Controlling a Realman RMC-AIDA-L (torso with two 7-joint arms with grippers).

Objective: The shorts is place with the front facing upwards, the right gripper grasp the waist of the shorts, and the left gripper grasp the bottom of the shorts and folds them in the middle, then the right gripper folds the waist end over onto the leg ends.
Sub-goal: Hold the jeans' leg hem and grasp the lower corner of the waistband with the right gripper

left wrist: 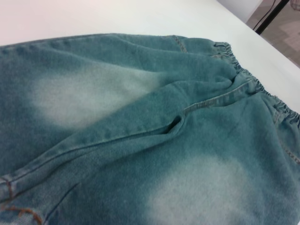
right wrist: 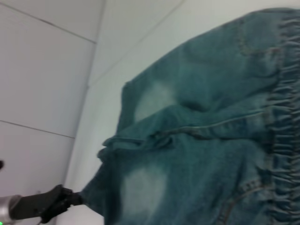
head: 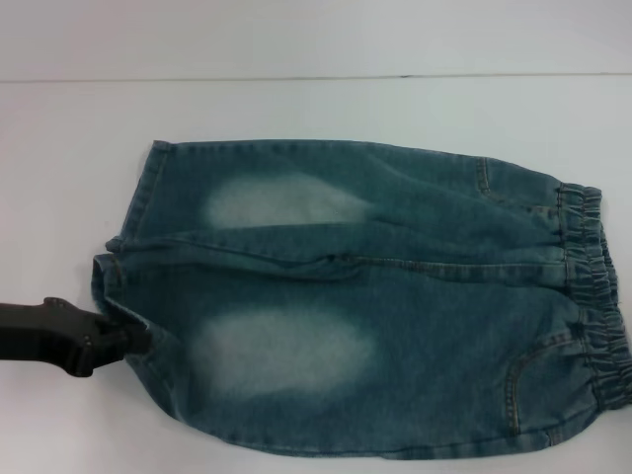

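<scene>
Blue denim shorts [head: 375,296] lie flat on the white table, with two pale worn patches facing up. The puckered elastic waist [head: 597,296] is at the right; it also shows in the left wrist view, waist [left wrist: 253,79], and in the right wrist view, waist [right wrist: 281,117]. The bottom of the shorts, the leg hems [head: 148,188], is at the left. My left gripper [head: 133,341] reaches in from the left edge and is shut on the nearer leg's hem, which is drawn to a point at the left gripper [right wrist: 77,199]. My right gripper is out of view.
The white table [head: 296,109] extends behind and to the left of the shorts. Its far corner [left wrist: 262,37] shows in the left wrist view, with a black stand [left wrist: 272,16] on the floor beyond.
</scene>
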